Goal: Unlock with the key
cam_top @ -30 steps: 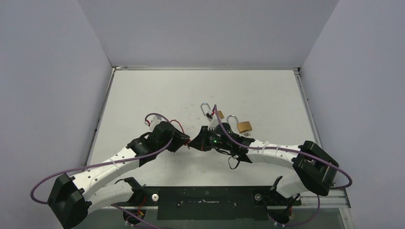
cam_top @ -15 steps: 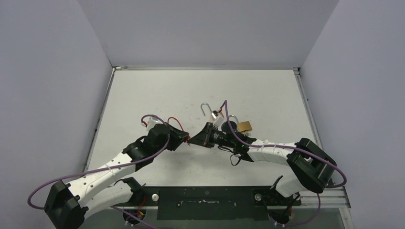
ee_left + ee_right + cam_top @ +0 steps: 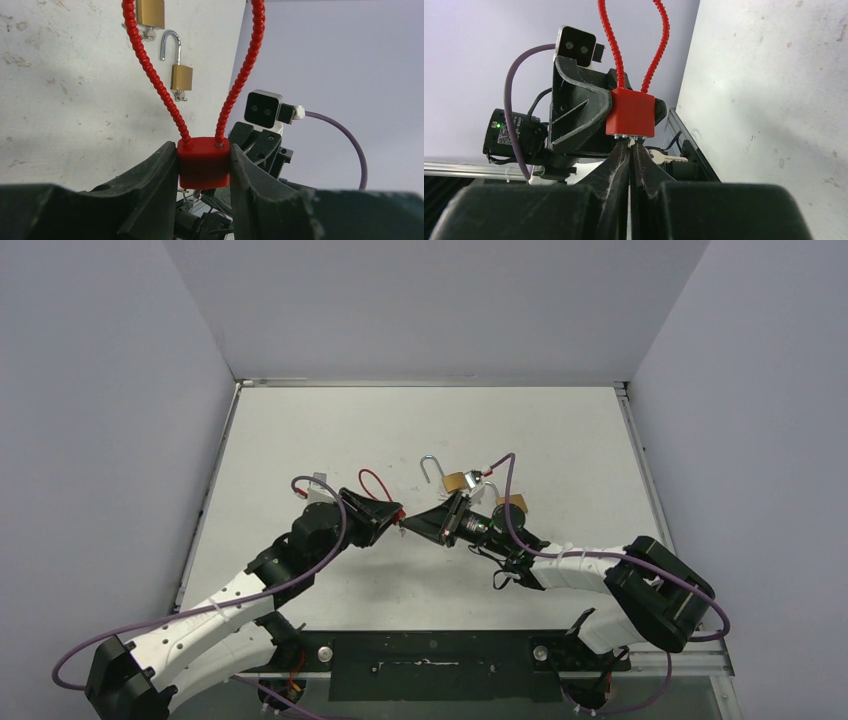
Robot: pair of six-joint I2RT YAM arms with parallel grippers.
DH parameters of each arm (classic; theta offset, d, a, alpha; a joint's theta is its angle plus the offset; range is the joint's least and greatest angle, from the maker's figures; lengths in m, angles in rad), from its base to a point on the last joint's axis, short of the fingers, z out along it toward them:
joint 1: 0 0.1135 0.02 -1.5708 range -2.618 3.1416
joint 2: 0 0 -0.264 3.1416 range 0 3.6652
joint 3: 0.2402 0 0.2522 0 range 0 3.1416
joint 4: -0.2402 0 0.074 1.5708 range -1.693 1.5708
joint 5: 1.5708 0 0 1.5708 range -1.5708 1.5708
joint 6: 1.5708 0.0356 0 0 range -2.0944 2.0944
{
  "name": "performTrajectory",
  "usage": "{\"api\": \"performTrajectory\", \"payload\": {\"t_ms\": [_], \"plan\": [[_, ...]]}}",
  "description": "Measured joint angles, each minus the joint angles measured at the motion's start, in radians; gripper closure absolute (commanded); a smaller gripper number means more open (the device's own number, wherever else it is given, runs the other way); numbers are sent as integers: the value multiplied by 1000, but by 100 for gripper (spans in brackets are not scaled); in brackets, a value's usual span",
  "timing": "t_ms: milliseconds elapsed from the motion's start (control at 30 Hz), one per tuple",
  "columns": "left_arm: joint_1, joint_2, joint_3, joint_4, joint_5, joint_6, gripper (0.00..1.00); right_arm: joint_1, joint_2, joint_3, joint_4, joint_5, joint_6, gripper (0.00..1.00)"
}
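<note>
We see the left gripper (image 3: 202,151) with its jaws clamped on the body of the red cable padlock (image 3: 204,169), which it holds above the middle of the counter (image 3: 320,430). The right gripper (image 3: 630,144) meets the lock from the right, jaws pressed together at its underside. A silver key (image 3: 668,159) shows just beside them. A brass padlock (image 3: 181,77) lies open on the counter farther back, a second brass padlock (image 3: 150,12) near it.
</note>
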Motion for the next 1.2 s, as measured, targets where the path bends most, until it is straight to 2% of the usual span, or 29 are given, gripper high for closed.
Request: {"api": "performTrajectory", "payload": {"t_ms": [267,567,700,733,767,800,833,867,900,967,1033,1200], "plan": [[-2,-42,-47,93,5,-16,100,-3,-2,-1,55,-16,20,100],[-2,-58,-80,239,14,-39,100,-12,139,-41,414,-14,261,100],[-2,-64,-86,282,18,-46,100,-5,186,-42,523,-3,333,100],[-2,-65,-85,285,19,-45,100,-5,186,-42,530,-1,337,97],[-2,-68,-85,286,19,-44,100,-5,185,-41,533,-1,336,88],[-2,-72,-85,284,19,-37,100,-6,183,-41,533,-2,332,71],[-3,-75,-85,282,20,-30,100,-6,178,-42,526,-2,324,64],[-6,-79,-85,279,24,-23,100,-8,166,-42,509,-1,308,49],[-13,-86,-82,272,27,-9,100,-15,146,-47,481,-3,287,41],[-23,-102,-64,246,34,31,100,-37,88,-64,405,4,228,32],[-31,-117,-38,224,28,89,100,-68,0,-74,301,2,144,26],[-31,-129,17,215,-10,302,100,-156,-286,-66,-34,2,-98,19]]}}
